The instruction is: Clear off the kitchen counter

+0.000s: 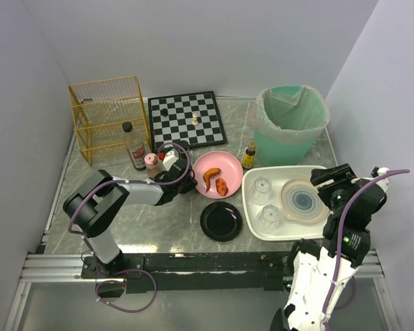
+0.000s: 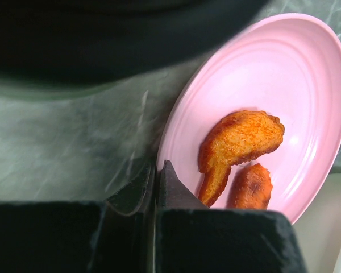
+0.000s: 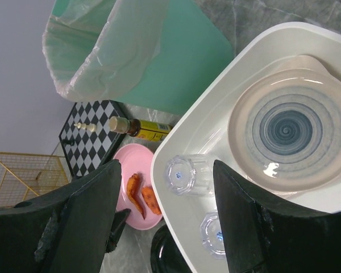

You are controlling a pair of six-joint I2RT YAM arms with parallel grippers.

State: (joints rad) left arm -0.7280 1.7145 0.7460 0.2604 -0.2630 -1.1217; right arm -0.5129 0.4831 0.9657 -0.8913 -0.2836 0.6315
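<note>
The tabletop [image 1: 159, 227] is one large glossy slab of grey-green marble look with pale veins, filling the space from the arm bases to the far wall.

At its middle sits one round pink plate [image 1: 217, 163], smooth and shiny, carrying two orange-brown fried pieces [image 1: 210, 177] with a rough crust. Near it lies one round glossy black plate [image 1: 221, 221]. To the right is one white rounded-rectangle tray [image 1: 246, 196] holding two clear faceted glasses [image 1: 261, 187] upside down and one round ceramic plate [image 1: 302, 200] with a blue spiral.

At the far right stands one green bin [image 1: 290, 141] lined with a thin translucent bag, with one small yellow bottle [image 1: 249, 156] beside it. At the far left are one yellow wire rack [image 1: 107, 117], one clear bottle [image 1: 133, 148] with a black cap and one small pink-capped shaker [image 1: 151, 163]. One black-and-white chessboard [image 1: 186, 118] lies at the far middle.

The left gripper [image 2: 157, 179] has its jaws pinched on the pink plate's left rim. The right gripper [image 3: 166, 168] hangs over the tray with its jaws spread wide, holding nothing.
</note>
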